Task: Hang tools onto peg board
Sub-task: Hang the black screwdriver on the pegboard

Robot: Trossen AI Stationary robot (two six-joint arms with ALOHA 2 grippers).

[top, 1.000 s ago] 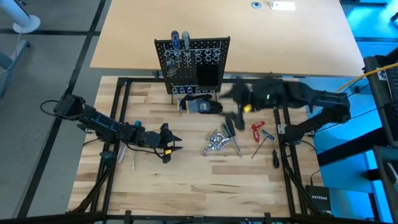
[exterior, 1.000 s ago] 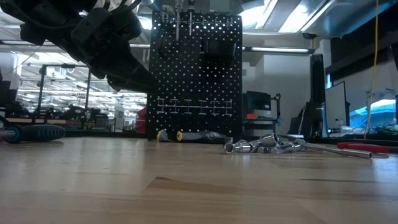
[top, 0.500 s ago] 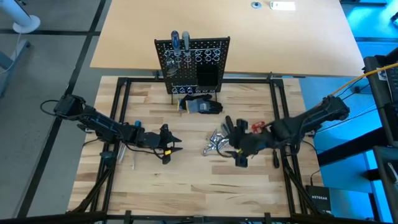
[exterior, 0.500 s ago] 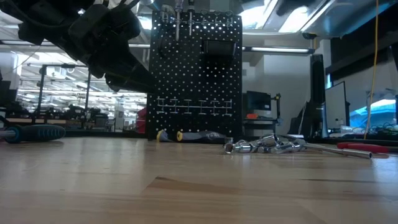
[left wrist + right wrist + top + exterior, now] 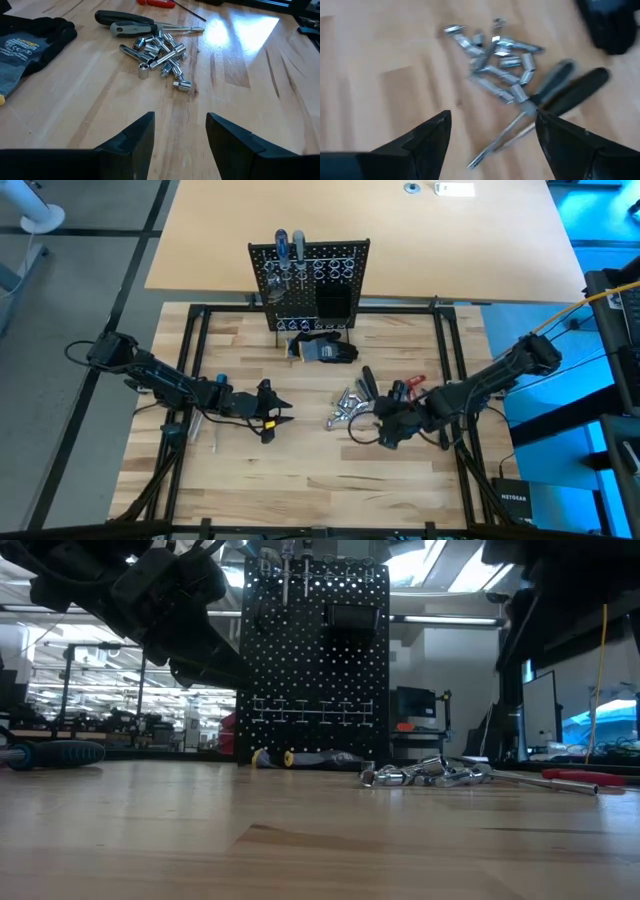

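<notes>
Pick-up step. The right claw, released with fingers spread, hovers low over the desk; the screwdrivers and silver pieces lie just ahead of it. Next move: settle over one handle and clench. The peg board stands well beyond. The left claw, also released, waits apart.
</notes>
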